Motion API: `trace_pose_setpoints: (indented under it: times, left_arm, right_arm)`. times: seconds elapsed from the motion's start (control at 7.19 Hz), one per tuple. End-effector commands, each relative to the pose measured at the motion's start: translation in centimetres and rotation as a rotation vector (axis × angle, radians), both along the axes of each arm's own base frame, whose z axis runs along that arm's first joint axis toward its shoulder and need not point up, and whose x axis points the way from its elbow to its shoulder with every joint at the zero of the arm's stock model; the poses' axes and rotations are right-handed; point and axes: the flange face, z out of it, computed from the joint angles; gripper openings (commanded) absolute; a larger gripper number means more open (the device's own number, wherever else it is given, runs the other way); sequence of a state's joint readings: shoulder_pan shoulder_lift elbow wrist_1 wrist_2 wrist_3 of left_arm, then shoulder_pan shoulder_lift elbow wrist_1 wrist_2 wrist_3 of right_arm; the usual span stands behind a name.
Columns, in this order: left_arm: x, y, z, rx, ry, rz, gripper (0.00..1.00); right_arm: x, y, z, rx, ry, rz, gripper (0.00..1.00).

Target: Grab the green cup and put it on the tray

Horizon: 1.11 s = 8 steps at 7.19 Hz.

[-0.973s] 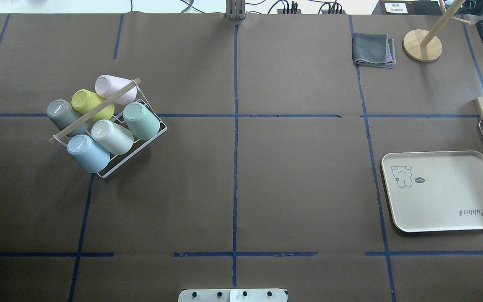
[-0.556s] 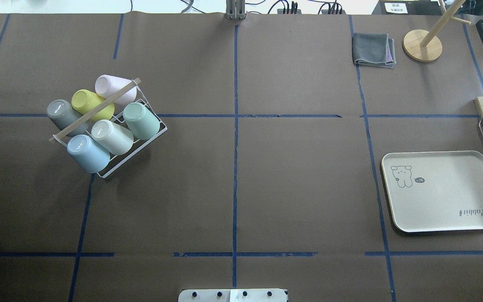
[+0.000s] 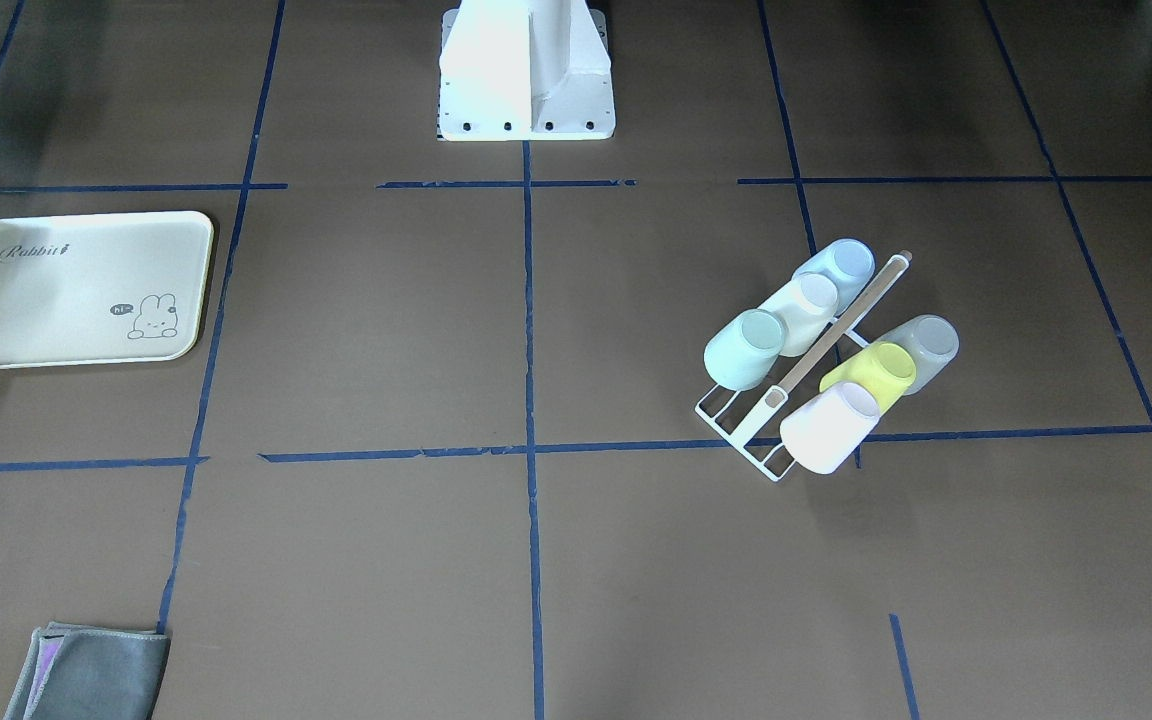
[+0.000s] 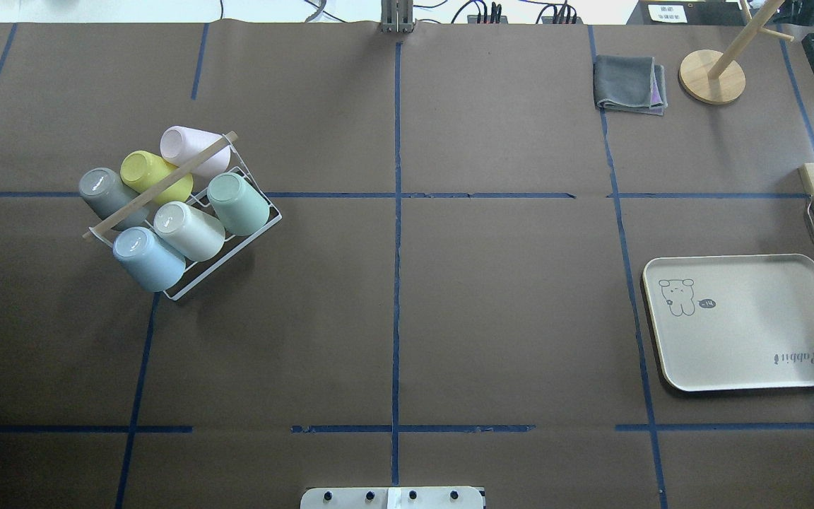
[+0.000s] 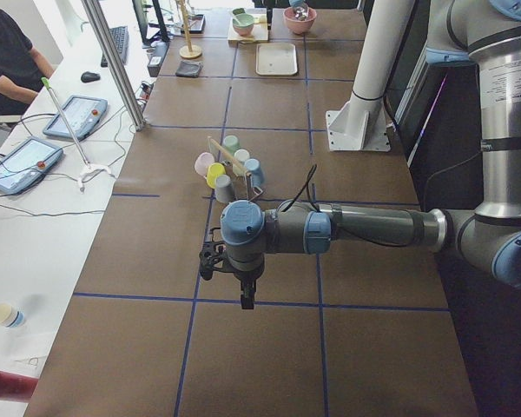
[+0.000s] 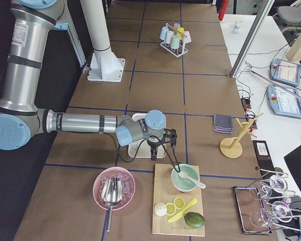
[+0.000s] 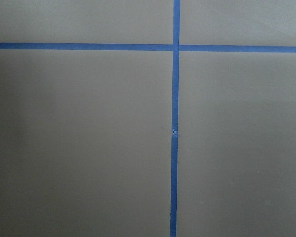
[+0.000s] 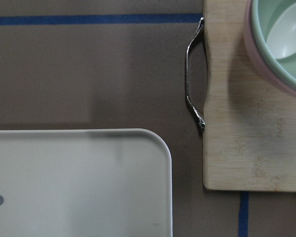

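Green cup (image 4: 237, 203): upside down at the rack's (image 4: 234, 253) end, just beside the cream cup (image 4: 189, 230) and well apart from the tray (image 4: 753, 339).
Left tool (image 5: 246, 302): over bare worktop; fingers apart or together, you cannot tell.
Right tool (image 6: 154, 156): by the tray's corner; equally unclear.
Risk: lifting, you could snag the wooden bar (image 4: 160, 185) or the cream cup — tipping the rack.

My overhead and front cameras face each other, steeply down, sharing the tray (image 4: 746, 332); right wrist camera peers close below the right end effector (image 6: 153, 154) at its corner.

Pale green cup (image 4: 239, 203) tilted, bottom up, on rack (image 4: 160, 186); cream tray (image 4: 753, 332) flat, well apart.
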<state>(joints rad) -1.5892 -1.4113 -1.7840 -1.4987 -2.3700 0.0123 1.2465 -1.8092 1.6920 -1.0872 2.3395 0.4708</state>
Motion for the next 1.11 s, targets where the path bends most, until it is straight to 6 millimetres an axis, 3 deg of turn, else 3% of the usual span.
trace_pose_setpoints:
  times: [0.0,0.28,0.97]
  left_arm:
    - [0.0,0.0,0.0,0.0,0.0,0.0,1.0]
    - [0.0,0.0,-0.1,0.003,0.0,0.0,1.0]
    - [0.0,0.4,-0.1,0.003,0.001,0.0,1.0]
  right_arm:
    - [-1.7,0.7,3.5,0.04,-0.037,0.01,0.97]
    - [-3.3,1.3,4.0,0.025,-0.043,-0.025,0.92]
    - [-5.0,1.8,5.5,0.001,-0.033,-0.068,0.85]
